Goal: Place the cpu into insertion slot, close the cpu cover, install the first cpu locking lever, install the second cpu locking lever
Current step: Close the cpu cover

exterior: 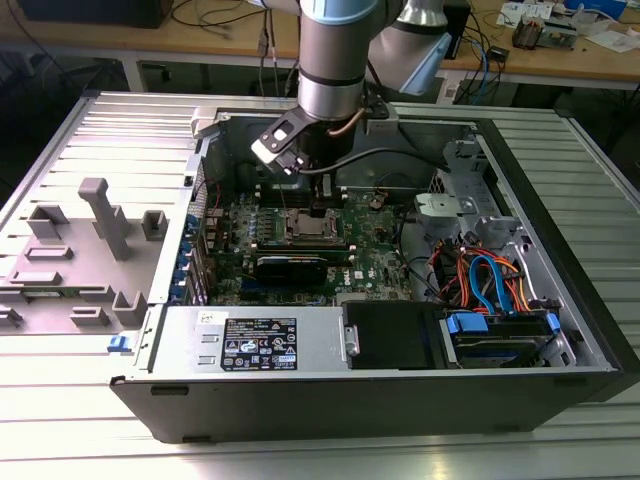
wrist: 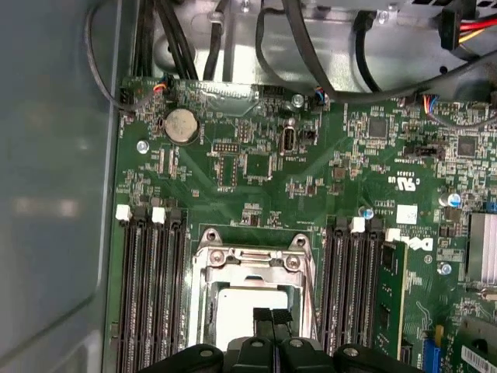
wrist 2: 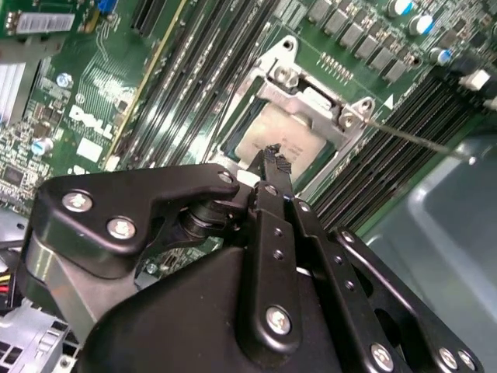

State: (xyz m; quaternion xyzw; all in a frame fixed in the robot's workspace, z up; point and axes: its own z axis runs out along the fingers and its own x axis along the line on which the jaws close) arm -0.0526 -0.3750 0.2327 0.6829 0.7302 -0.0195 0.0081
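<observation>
Tool (wrist: 264, 317) clenched over cpu (wrist: 233, 307); cpu cover (wrist: 248, 263) frames it; memory slots (wrist: 151, 280) flank.

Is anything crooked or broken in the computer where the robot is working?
Nothing looks broken. The cpu lies flat and square under the cpu cover, with the shut pincer close over it. One thin lever juts out over the memory slots instead of hugging the cover.
</observation>
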